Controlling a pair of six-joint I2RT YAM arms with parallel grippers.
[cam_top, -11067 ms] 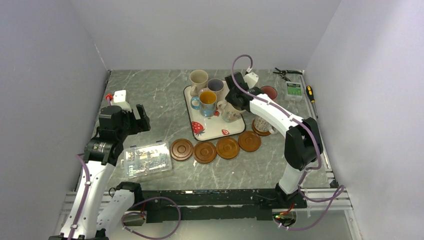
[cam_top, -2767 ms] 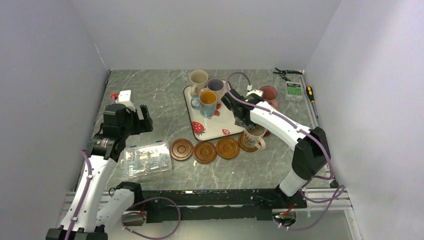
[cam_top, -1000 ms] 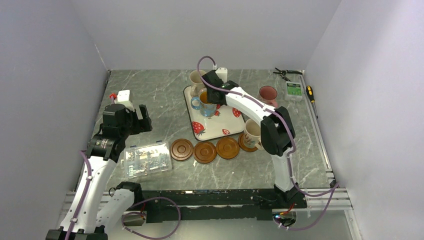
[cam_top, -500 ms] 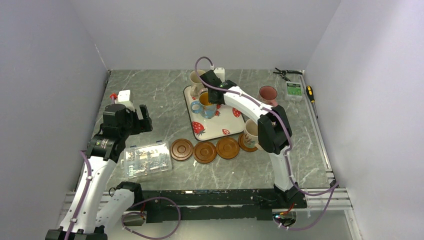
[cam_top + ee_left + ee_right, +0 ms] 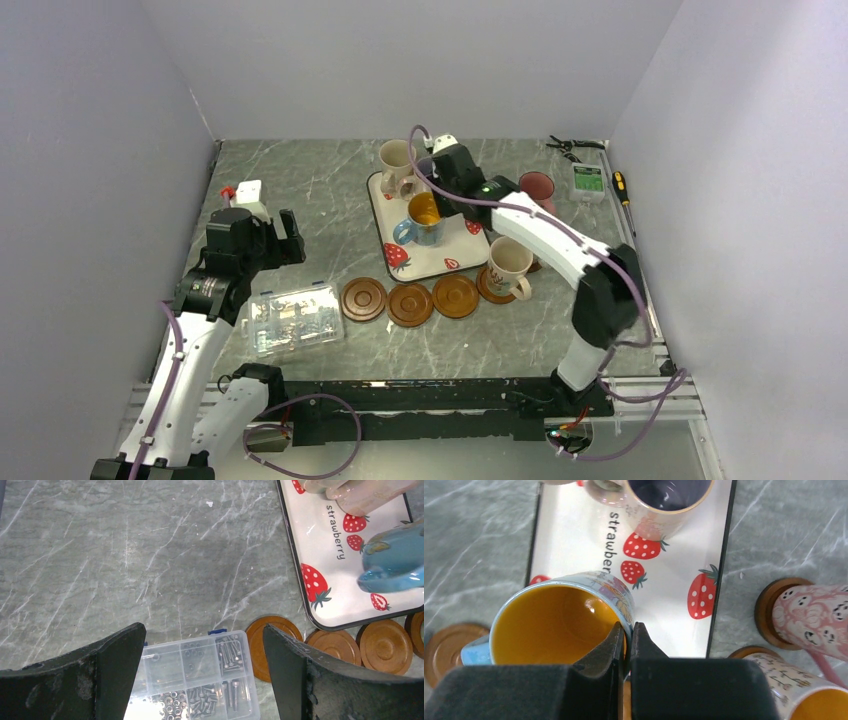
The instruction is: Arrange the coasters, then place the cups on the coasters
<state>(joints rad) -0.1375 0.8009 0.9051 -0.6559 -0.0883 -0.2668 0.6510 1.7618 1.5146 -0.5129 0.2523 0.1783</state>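
While the blue cup (image 5: 424, 218) is sitting low over the strawberry tray (image 5: 445, 250), the right end effector (image 5: 628, 630) is pinching its rim tight, and the nearest bare coaster (image 5: 455, 296) is lying just past the tray's near edge.

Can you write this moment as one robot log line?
right gripper: shut on blue mug | blue mug: over tray | left gripper: open

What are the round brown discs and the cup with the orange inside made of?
The round brown discs look like wood with a smooth sheen: warm brown colour and turned ring grooves. The cup with the orange inside looks like glazed ceramic: its inside shines with a bright highlight. Neither is certain from looks alone.
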